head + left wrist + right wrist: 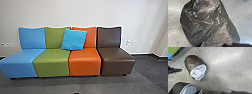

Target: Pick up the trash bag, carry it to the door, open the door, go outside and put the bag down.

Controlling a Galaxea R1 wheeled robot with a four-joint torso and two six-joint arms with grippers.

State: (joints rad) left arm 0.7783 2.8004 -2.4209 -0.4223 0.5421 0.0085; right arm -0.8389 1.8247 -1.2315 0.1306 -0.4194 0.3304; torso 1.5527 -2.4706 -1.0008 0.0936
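1. Head view: Four joined seats (85, 60) stand along a pale wall (87, 12), blue, green, orange and brown from left to right. A blue cushion (74, 39) leans across the green and orange backs (a bit crooked, too). Sockets (9, 45) dot the wall, and the floor (47, 86) is grey.
2. Left wrist view: The trash bag (206, 27) looms close, dark, shiny and wrinkled, with a bluish patch showing.
3. Right wrist view: The whole bag lies on the floor, on the near side of the seats, its pale, crumpled end in sight. The left gripper (182, 70) is near it but apart; whether it is spread or pressed together, I cannot tell, nor can I for the right gripper.
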